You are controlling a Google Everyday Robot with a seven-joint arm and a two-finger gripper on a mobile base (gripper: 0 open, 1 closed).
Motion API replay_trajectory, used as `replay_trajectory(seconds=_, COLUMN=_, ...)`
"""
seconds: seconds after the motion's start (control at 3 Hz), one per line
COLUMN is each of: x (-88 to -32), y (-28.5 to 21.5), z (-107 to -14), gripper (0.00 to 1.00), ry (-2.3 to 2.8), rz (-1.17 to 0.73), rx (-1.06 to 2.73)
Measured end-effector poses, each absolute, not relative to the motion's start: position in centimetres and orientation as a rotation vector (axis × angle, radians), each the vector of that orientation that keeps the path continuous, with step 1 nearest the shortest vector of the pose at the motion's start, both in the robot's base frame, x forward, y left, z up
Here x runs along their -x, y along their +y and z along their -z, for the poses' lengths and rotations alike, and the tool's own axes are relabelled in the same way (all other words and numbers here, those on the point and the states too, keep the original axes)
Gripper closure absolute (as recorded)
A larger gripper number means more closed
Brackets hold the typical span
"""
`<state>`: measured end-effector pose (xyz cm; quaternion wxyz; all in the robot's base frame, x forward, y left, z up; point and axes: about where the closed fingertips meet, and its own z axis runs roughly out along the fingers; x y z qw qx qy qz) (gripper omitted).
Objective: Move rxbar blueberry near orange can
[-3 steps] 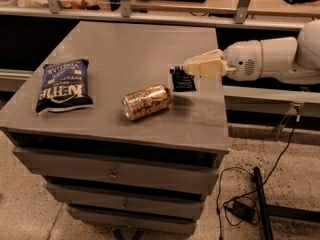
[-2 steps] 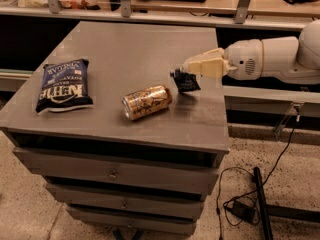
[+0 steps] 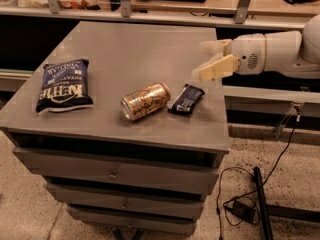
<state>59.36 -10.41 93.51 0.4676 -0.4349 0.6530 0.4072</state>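
The rxbar blueberry (image 3: 186, 98), a small dark navy bar with a white label, lies flat on the grey cabinet top (image 3: 145, 49). It lies just right of the orange can (image 3: 145, 101), which lies on its side. The two are almost touching. My gripper (image 3: 206, 60) is open and empty. It hovers above and to the upper right of the bar, near the cabinet's right edge, with its pale fingers (image 3: 216, 69) spread apart.
A large blue chip bag (image 3: 64, 85) lies at the left of the cabinet top. Drawers run down the cabinet front (image 3: 115, 174). A shelf rail with metal posts (image 3: 150, 16) runs behind. A black cable and stand (image 3: 260, 199) lie on the floor at right.
The gripper let go of the rxbar, which now lies flat beside the can. The gripper has opened and drawn back up and to the right.
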Motion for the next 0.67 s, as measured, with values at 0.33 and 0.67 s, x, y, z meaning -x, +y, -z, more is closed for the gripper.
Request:
replay_trajectory(seconds=0.33, x=-60.2, y=-11.2, z=-93.6, gripper=0.0, ry=1.6, rz=-0.971, rx=1.043)
replay_trajectory(seconds=0.67, x=-60.5, y=-12.9, z=-93.8, gripper=0.0, ry=1.627, rz=-0.88, rx=0.974)
